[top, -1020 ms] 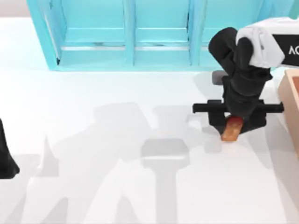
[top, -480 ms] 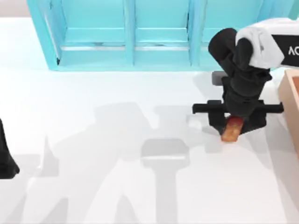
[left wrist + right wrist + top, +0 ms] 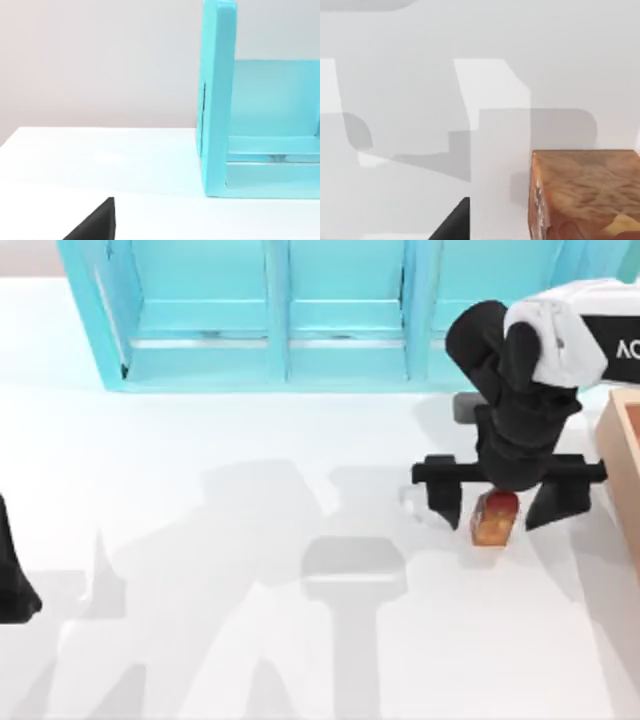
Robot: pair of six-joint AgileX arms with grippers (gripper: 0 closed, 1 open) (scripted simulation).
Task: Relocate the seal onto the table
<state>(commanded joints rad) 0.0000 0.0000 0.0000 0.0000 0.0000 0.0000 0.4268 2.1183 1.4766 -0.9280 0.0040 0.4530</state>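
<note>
The seal (image 3: 494, 517), a small orange-brown block with a dark red top, stands on the white table (image 3: 200, 570) at the right. My right gripper (image 3: 500, 508) hangs directly over it, open, one finger on each side and apart from it. In the right wrist view the seal (image 3: 585, 192) shows close up on the table (image 3: 420, 100). My left arm (image 3: 12, 575) is parked at the left edge.
A turquoise shelf unit (image 3: 290, 315) runs along the back of the table; its end wall (image 3: 217, 100) shows in the left wrist view. A tan wooden box (image 3: 622, 460) stands at the right edge, close to my right gripper.
My right gripper's fingers have spread apart and let go of the seal, which now stands upright on the table. The left arm has not moved.
</note>
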